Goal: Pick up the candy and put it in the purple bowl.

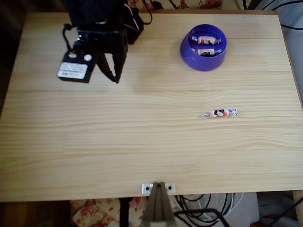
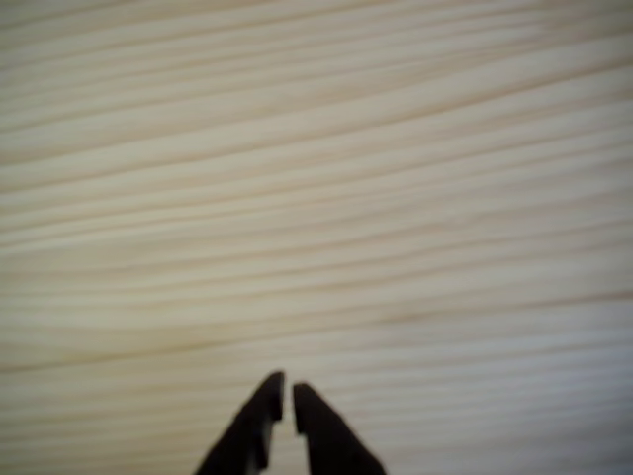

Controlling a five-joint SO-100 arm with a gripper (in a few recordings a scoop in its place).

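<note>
A pink-red and white candy with twisted silvery ends lies on the wooden table, right of centre. The purple bowl stands at the back right and holds two wrapped candies. My black gripper hangs over the back left of the table, far from the loose candy, its tips pointing toward the front. In the wrist view the gripper has its two dark fingertips nearly touching, with nothing between them and bare wood grain below.
A black motor block with a white label sits on the arm at the back left. Cables trail off the table's back edge. A metal clamp grips the front edge at the middle.
</note>
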